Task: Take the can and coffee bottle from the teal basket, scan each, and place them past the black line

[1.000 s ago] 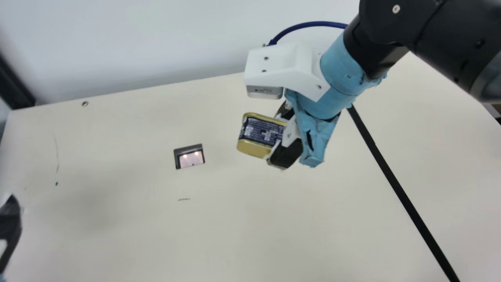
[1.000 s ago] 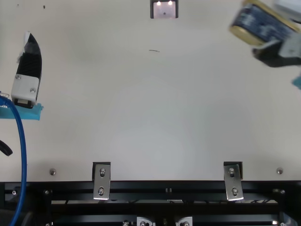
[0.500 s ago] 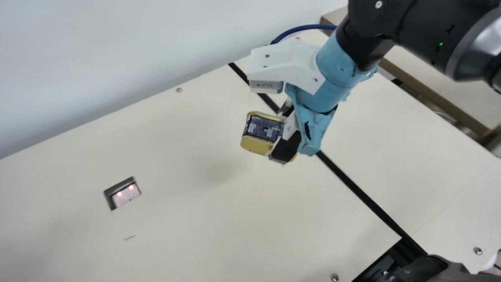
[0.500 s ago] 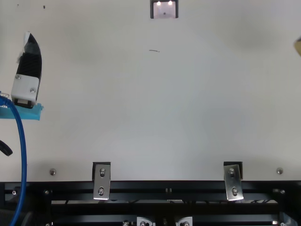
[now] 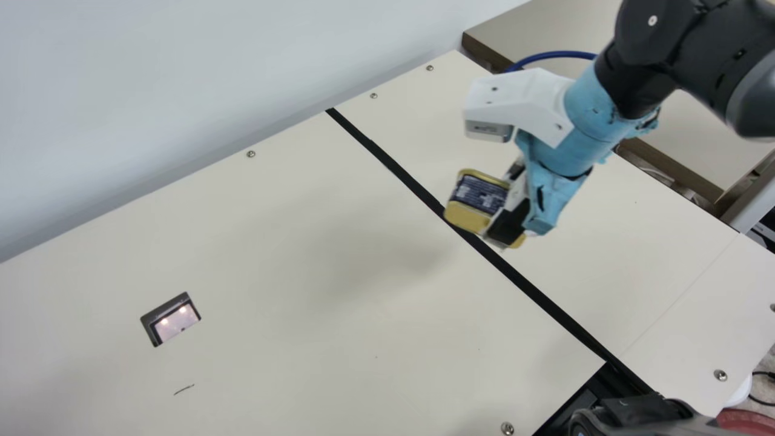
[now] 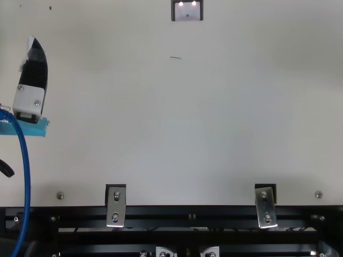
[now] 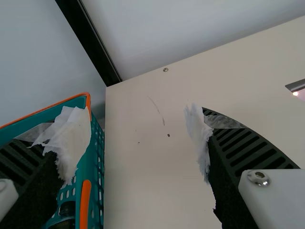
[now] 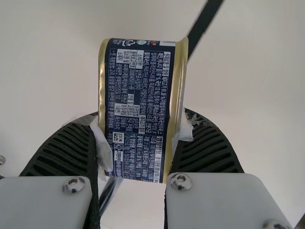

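Note:
In the main view my right gripper (image 5: 507, 203) is shut on the gold-and-navy can (image 5: 475, 197), held above the table, overlapping the black line (image 5: 387, 158). The right wrist view has the can (image 8: 138, 109) clamped between both fingers of my right gripper (image 8: 139, 129), the black line (image 8: 205, 24) passing behind it. At the top view's left edge is my left gripper (image 6: 33, 75), one finger showing. Seen from its wrist, my left gripper (image 7: 138, 133) stands open beside the teal basket (image 7: 97, 162) with orange trim; a dark object (image 7: 64, 213), not identifiable, lies inside.
The scanner window (image 5: 175, 321) is set into the table at the main view's lower left. A wall runs along the table's back edge. Beyond the line lies more cream tabletop (image 5: 605, 242), with a wood-edged surface (image 5: 545, 30) farther off.
The camera on the neck has turned toward the right side. My right gripper has carried the can rightward, out of the top view. My left arm has stayed still.

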### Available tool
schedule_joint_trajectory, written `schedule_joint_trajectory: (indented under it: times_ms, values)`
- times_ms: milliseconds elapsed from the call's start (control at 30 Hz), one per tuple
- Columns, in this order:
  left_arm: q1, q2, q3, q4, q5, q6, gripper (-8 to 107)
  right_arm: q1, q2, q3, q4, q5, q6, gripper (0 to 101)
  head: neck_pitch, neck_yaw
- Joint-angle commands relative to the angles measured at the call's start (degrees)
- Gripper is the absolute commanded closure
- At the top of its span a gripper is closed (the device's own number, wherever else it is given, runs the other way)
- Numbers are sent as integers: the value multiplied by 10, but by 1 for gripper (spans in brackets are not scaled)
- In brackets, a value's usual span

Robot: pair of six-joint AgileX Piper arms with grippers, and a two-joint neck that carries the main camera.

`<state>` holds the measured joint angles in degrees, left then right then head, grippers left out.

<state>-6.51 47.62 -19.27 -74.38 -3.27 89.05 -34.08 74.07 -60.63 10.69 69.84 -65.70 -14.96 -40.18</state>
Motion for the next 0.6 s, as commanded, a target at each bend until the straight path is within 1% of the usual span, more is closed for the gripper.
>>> schedule_joint_trajectory:
  times_ms: [0,167,300,433,567]
  values:
    - [0,0,0,0,0,0,9,-72,6,2,-9,1,-25,101,-16,-12]
    - [0,0,0,0,0,0,9,-157,28,-1,-30,1,-72,101,-16,-12]
    - [0,0,0,0,0,0,9,-211,45,-5,-40,1,-105,101,-16,-12]
    - [0,0,0,0,0,0,9,-249,61,-10,-44,1,-131,101,-16,-12]
    - [0,0,0,0,0,0,9,-266,75,-12,-46,1,-152,101,-16,-12]
